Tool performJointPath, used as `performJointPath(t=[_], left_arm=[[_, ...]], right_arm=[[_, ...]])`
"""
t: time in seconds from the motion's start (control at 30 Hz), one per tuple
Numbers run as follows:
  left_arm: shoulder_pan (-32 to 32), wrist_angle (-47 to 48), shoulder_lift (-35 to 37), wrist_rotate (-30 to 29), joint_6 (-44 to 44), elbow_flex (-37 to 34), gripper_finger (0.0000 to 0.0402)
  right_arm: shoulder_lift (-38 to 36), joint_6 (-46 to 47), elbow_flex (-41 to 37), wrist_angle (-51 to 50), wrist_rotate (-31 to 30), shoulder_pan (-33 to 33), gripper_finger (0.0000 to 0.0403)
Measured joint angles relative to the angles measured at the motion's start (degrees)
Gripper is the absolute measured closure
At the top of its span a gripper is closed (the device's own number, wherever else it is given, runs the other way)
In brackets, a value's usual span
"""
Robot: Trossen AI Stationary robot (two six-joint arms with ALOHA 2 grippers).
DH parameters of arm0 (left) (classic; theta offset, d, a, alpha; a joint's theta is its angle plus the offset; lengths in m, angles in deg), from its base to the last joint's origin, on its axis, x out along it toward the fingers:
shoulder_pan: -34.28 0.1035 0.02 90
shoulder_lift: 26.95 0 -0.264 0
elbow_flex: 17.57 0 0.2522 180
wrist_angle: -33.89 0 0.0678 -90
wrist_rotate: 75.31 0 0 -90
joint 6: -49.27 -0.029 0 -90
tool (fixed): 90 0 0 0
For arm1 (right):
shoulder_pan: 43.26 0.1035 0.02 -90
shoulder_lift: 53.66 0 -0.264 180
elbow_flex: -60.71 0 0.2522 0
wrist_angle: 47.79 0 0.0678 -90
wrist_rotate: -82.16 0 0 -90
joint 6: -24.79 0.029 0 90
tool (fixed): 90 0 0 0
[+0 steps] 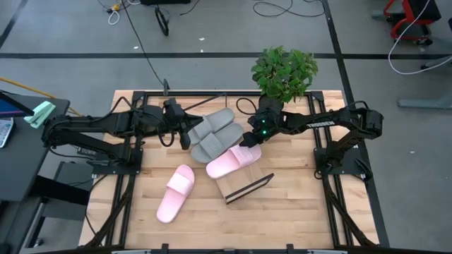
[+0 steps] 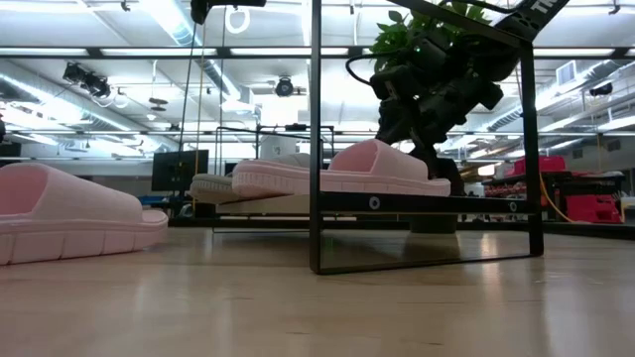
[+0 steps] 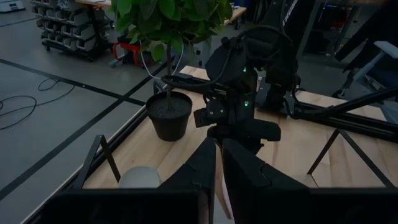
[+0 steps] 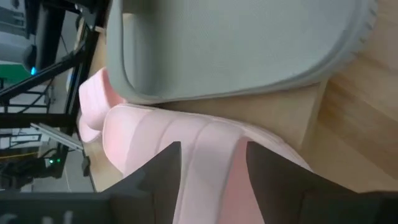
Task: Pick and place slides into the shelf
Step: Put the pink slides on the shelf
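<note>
On the slatted desk (image 1: 282, 212), the shelf (image 1: 244, 187) carries two grey slides (image 1: 215, 137) and, just right of them, a pink slide (image 1: 232, 161), with a potted plant (image 1: 284, 70) at the far edge. The right gripper (image 1: 248, 140) has its jaws spread over that pink slide's strap. The left gripper (image 1: 191, 130), jaws nearly closed and empty, sits at the grey pair's far-left end. A second pink slide (image 1: 176, 192) lies near-left on the desk.

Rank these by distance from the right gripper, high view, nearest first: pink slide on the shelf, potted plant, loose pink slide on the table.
From the right gripper:
1. Pink slide on the shelf, right at its fingertips, on the shelf.
2. Potted plant, behind the gripper at the table's far edge.
3. Loose pink slide, off the shelf, toward the left arm's side.
</note>
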Motion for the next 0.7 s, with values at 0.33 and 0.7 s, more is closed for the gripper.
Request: performJointPath(t=[0.33, 0.7], left_arm=[[0.0, 0.42, 0.0, 0.0, -0.01, 0.0, 0.0358], [0.0, 3.32, 0.0, 0.0, 1.56, 0.0, 0.0356]], right_arm=[[-0.36, -1.0, 1.84, -4.86, -0.54, 0.0, 0.0217], [-5.97, -3.91, 3.61, -13.38, -5.6, 0.2, 0.0218]])
